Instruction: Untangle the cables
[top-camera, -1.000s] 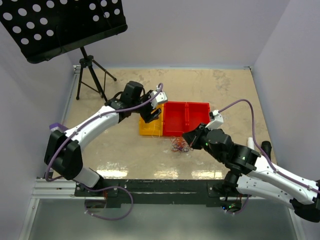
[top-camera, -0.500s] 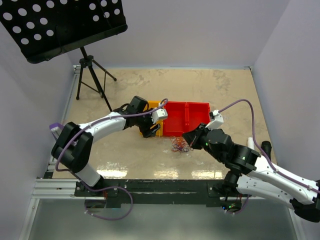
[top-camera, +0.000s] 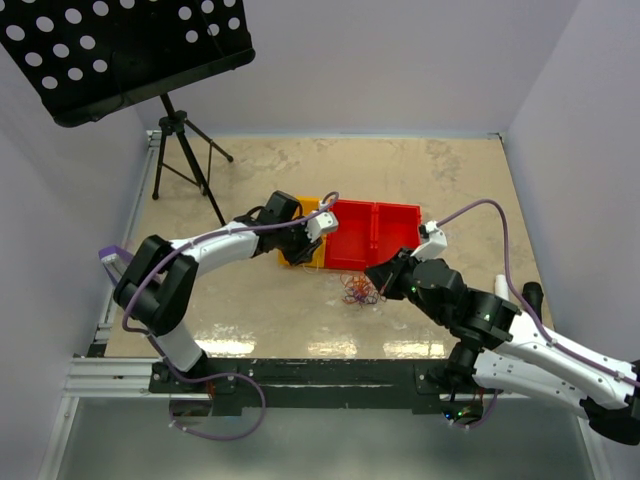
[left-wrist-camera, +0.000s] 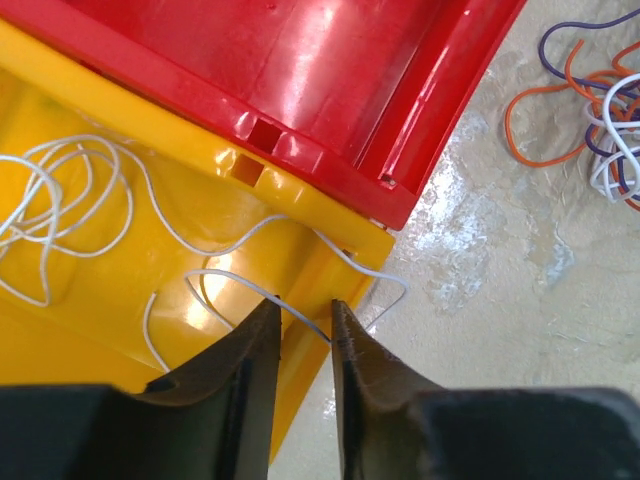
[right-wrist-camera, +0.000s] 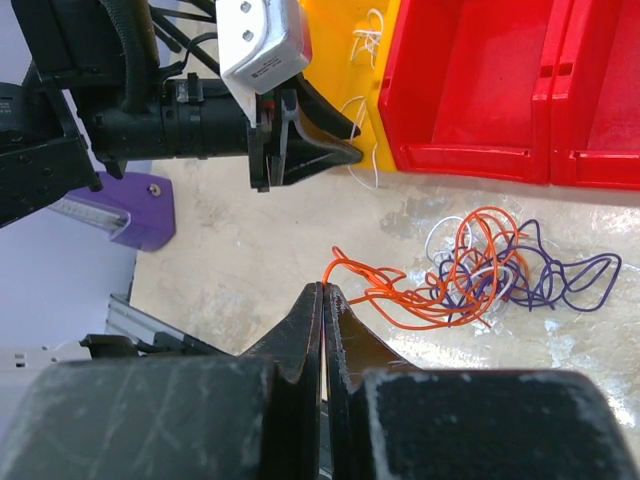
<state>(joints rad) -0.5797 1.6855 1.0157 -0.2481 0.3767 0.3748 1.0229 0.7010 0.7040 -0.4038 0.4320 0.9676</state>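
A tangle of red-orange, purple and white cables (top-camera: 358, 290) lies on the table just in front of the red bin (top-camera: 375, 235); it also shows in the right wrist view (right-wrist-camera: 500, 270). My right gripper (right-wrist-camera: 325, 288) is shut on a loop of the red-orange cable (right-wrist-camera: 400, 290) at the tangle's left side, high over the table. A white cable (left-wrist-camera: 70, 200) lies coiled in the yellow bin (left-wrist-camera: 250, 210), with one loop hanging over the bin's near corner. My left gripper (left-wrist-camera: 305, 308) hovers at that corner, jaws slightly apart, the white strand running across the gap.
The yellow bin (top-camera: 296, 262) sits against the left side of the two-compartment red bin. A black music stand (top-camera: 120, 50) on a tripod (top-camera: 185, 150) stands at the back left. A purple block (right-wrist-camera: 140, 215) lies at the table's left edge.
My left gripper has come down from above the yellow bin to its near corner. The right arm and the tangle have not moved.
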